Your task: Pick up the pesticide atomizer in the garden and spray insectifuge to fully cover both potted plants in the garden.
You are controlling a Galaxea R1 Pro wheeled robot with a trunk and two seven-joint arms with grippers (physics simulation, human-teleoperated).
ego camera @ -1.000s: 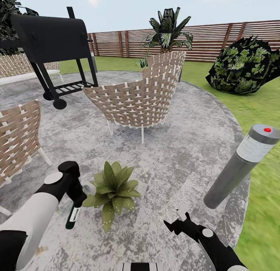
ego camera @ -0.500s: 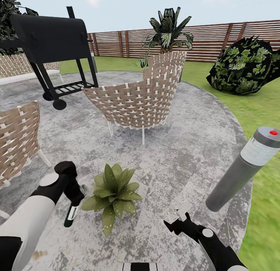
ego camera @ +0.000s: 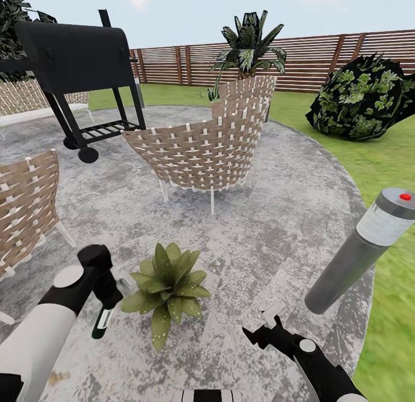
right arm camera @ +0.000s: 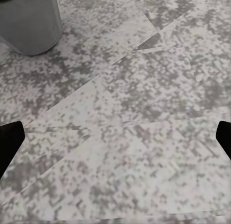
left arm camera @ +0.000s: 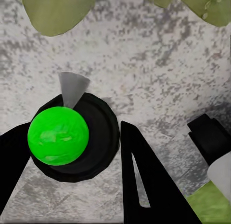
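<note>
The left end effector was closed around the pesticide atomizer, which hung tilted below it over the grey stone patio, its dark body and white label pointing down toward the robot. In the left wrist view the bottle sat between the two black fingers, its dark round end showing a bright green disc and a pale grey wedge, probably spray coming out toward the plant, though the angle made that hard to confirm. One potted plant stood on the patio just beside the held bottle, on the side toward the right arm; its pointed green leaves also edged into the left wrist view.

The right end effector hovered low over bare stone, near the plant but apart from it, with its fingers spread wide and nothing between them; the right wrist view showed the dark fingertips at opposite edges.

A leaning grey bollard light with a red dot on top stood at the patio's rim by the lawn. Farther off were a woven chair, a black grill, a tall palm, a dark bush and the slatted wooden fence.
</note>
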